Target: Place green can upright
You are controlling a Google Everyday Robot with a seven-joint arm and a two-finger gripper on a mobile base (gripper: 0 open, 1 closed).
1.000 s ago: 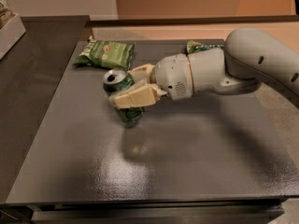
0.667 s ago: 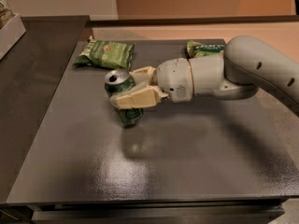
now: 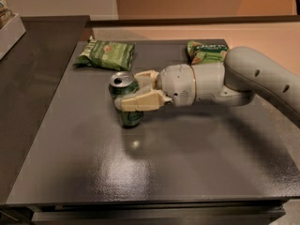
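Over the last 1 second we see the arm lower and tilt the can more upright: the gripper [image 3: 127, 90] stays clamped around the green can [image 3: 123, 84], near upright, base seemingly on the table [image 3: 140, 172], left of centre. We judge release comes next.

On the dark tabletop [image 3: 140, 172], a green snack bag [image 3: 105, 54] lies at eleven o'clock and a second green snack bag [image 3: 206, 51] at one o'clock.

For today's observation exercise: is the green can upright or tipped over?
Upright: the green can stands top up on the table, gripper clasping its middle.
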